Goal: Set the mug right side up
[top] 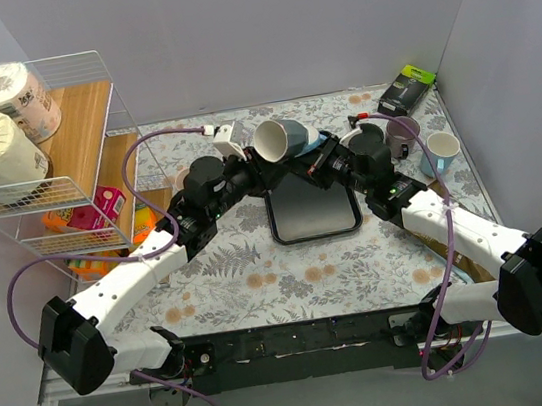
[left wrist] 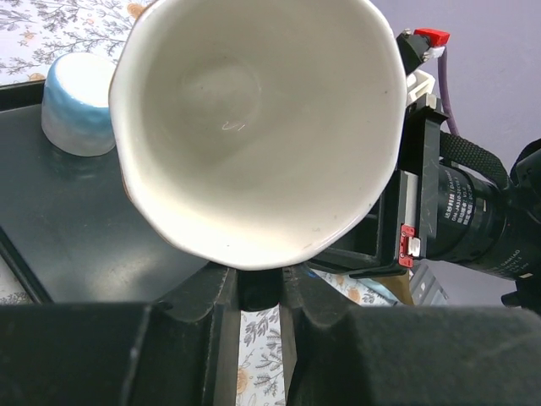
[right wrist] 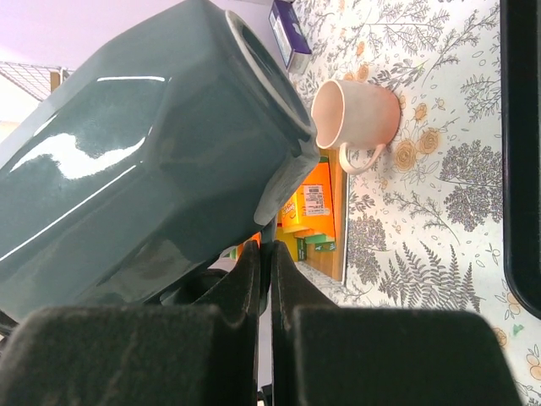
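Mug tilted over tray — left hand, right hand both gripping.

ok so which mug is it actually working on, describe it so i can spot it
Find the black tray in the middle of the table. Over its far edge a mug is tipped on its side in the air, gripped by the left pincer and the right pincer. It is faceted, grey-teal outside and cream inside, and the only cup not resting on anything.
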Robot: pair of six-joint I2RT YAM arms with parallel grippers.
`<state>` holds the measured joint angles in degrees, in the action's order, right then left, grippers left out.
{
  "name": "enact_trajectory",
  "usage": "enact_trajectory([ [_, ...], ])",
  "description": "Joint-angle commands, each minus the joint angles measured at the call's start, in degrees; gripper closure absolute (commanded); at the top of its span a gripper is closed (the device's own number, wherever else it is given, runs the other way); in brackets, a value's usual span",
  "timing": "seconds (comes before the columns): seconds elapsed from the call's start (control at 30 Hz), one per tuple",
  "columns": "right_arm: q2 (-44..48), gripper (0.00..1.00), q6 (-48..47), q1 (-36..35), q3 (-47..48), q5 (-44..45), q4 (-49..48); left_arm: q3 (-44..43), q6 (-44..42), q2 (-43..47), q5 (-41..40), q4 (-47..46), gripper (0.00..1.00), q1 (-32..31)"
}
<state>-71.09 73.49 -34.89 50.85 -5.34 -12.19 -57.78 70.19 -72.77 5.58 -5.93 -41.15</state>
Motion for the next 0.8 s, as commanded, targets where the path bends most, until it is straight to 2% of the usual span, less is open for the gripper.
enact_trajectory([
  [0.0,1.04,0.9,-1.6,-0.7,3.2,-3.0,-7.85,-2.6,-1.2,2.2,-9.27,2.68,1.0,0.01],
  [0.07,0.52,0.81,-1.51,-0.7,3.29,-4.23,-7.15,-3.56,-1.2,2.2,-11.9,4.78,1.0,0.01],
  [0.1,0.43,0.71,-1.51,-0.7,3.46,-4.58,-6.28,-3.74,-1.29,2.11,-12.7,5.4,1.0,-0.07],
  [0.13,0.25,0.67,-1.42,-0.7,3.55,-4.76,-5.31,-4.09,-1.29,2.11,-14.7,5.58,1.0,-0.08],
  [0.2,-0.36,0.59,-1.07,-0.7,3.9,-4.85,-1.89,-4.88,-1.11,1.93,-16.82,9.26,1.0,-0.08],
  [0.3,-0.63,0.52,-1.07,-0.61,3.91,-4.41,2.15,-5.94,-0.67,1.15,-21.66,13.13,1.0,-0.16],
  [0.5,1.65,0.48,-4.05,-0.44,2.94,4.28,9.37,-8.14,-0.24,-2.89,-27.63,20.95,1.0,-0.08],
  [0.77,5.61,0.48,-6.52,0.26,0.13,7.63,12.1,-12.88,-1.2,-13.43,-30.63,27.11,1.0,1.59],
])
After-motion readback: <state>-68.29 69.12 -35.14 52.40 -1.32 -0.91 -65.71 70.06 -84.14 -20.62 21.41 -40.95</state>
